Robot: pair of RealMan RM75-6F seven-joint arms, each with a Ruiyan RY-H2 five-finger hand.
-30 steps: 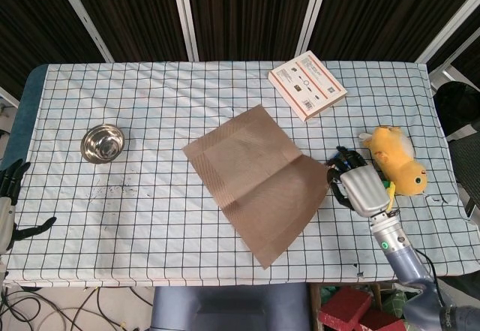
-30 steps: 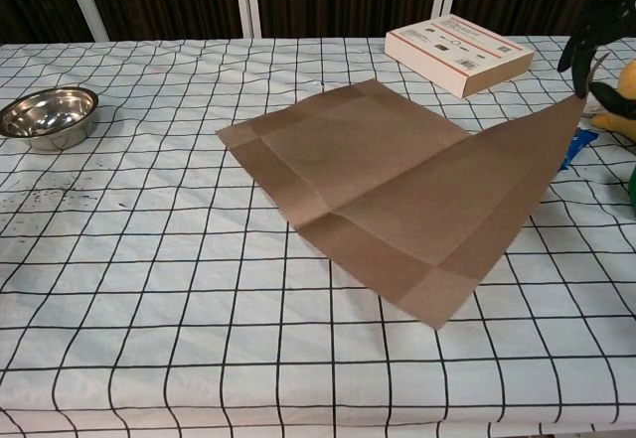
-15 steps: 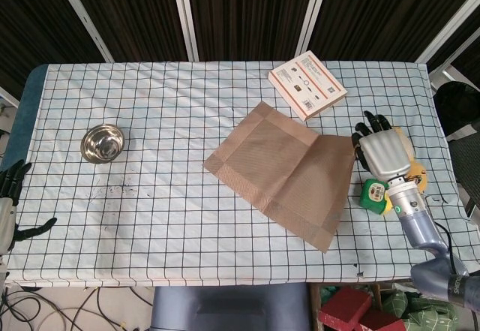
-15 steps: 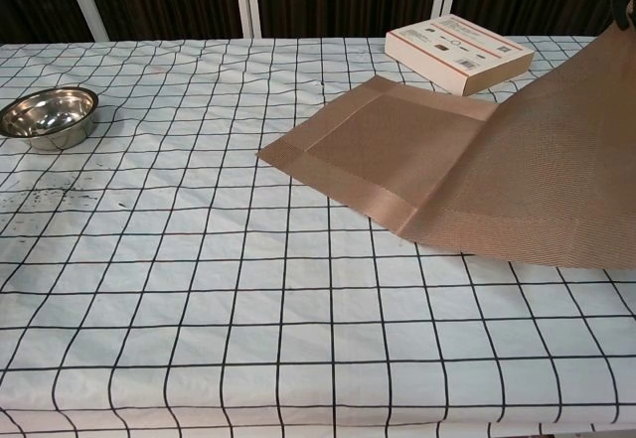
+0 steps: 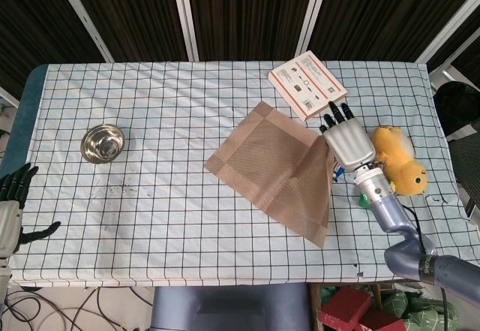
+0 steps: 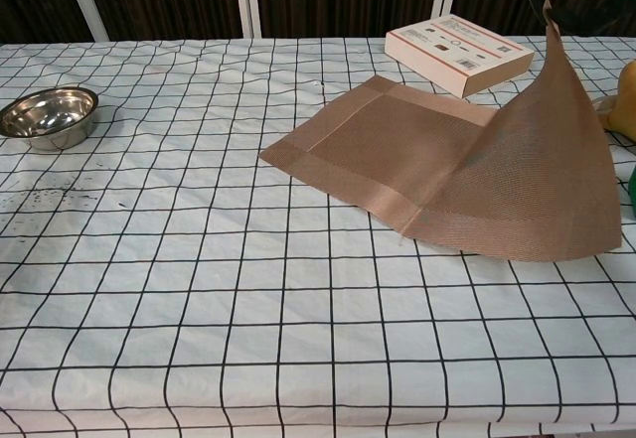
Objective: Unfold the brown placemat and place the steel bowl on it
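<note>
We hold the mat up by one corner.
Our right hand [image 5: 348, 145] pinches the mat [image 5: 274, 167], center frame; bowl [image 5: 103, 142] sits far left. Box [image 5: 307, 84] print is unreadable; a yellow toy [image 5: 397, 161] lies right. Our left hand [image 5: 10, 203], lower left, seems spread, empty.

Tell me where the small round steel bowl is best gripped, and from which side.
Probably at the rim of the small round steel bowl, coming from above on its left: it stands upright, mouth open, apart from other things, nearest the left robot hand.
</note>
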